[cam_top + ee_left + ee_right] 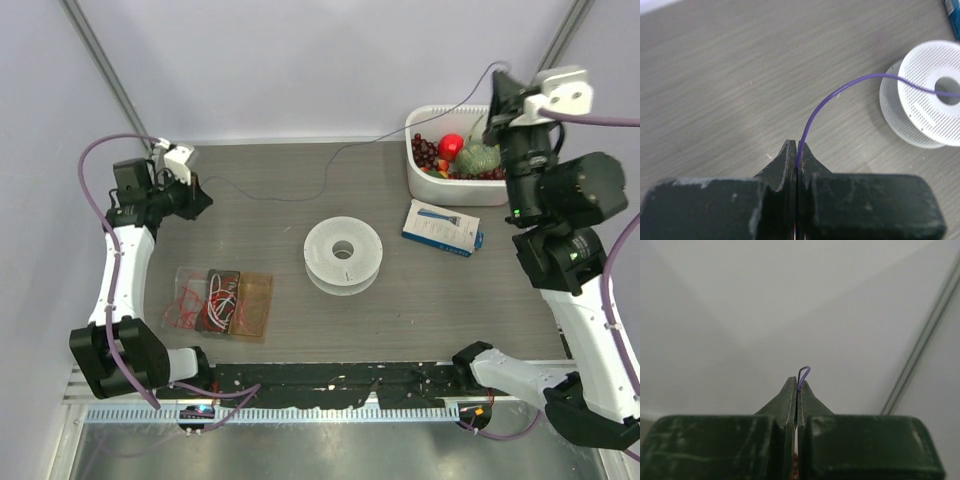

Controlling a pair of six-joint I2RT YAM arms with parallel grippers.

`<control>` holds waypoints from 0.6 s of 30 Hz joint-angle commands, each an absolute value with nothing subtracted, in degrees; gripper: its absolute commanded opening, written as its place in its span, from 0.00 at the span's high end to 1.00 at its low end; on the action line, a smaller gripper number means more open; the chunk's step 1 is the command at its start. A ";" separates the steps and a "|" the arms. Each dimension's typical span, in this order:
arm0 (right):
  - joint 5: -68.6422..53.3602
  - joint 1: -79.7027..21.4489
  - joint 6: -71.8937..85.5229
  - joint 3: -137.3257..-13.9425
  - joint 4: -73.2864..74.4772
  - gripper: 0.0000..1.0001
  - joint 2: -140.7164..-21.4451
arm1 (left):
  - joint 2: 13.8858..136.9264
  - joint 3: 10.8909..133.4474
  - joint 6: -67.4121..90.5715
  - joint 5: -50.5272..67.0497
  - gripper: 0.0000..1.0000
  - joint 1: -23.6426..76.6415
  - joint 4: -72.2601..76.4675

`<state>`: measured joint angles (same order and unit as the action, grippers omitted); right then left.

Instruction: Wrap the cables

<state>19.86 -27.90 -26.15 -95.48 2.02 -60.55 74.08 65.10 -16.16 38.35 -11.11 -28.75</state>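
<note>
Dark fingers of the left gripper [796,150] fill the bottom of the left wrist view. They are pressed tight together, and the thin wire [840,90] comes out from between their tips. The wire bends up and away toward the round white spool [935,95], which is full of tiny holes.

Green-looking fingers of the right gripper [797,385] are squeezed together too. A tiny loop of the same wire pokes out at their tips, so each gripper pinches one end.

From above, the left gripper sits at the far left of the grey table [300,330]. The right gripper is held high at the far right, over a white basket [415,170] with toy fruit inside. The wire hangs between them in a long, droopy line. I cannot tell if the low part touches the table.

The spool lies flat in the middle of the table, well apart from the wire. I can see no wire wound on it. A blue and white box [441,227] lies near it on the right, and a clear bag of red wires [222,300] on the left.

I think the wrapping has not started; the wire is only picked up and spread out. Next, one end needs to come down to the middle of the spool. That may be tricky, because both grippers are busy and nothing holds the spool in place.
</note>
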 commanded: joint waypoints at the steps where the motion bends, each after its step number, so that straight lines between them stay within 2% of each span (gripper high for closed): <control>1: 8.72 -27.69 -18.02 -84.59 8.79 0.99 -55.48 | 73.04 71.44 -11.61 41.65 1.00 -11.51 -23.91; 8: -8.25 -27.69 -15.12 -72.09 18.34 0.99 -48.53 | 71.02 75.85 -7.82 43.50 1.00 -9.15 -20.75; 13: -15.53 -27.69 -6.88 -74.18 22.59 0.99 -49.30 | 69.09 76.03 -8.52 43.07 1.00 -3.88 -20.04; 18: -26.71 -27.69 -0.71 -74.01 19.87 0.99 -49.48 | 68.38 76.02 -12.48 39.03 1.00 5.26 -19.95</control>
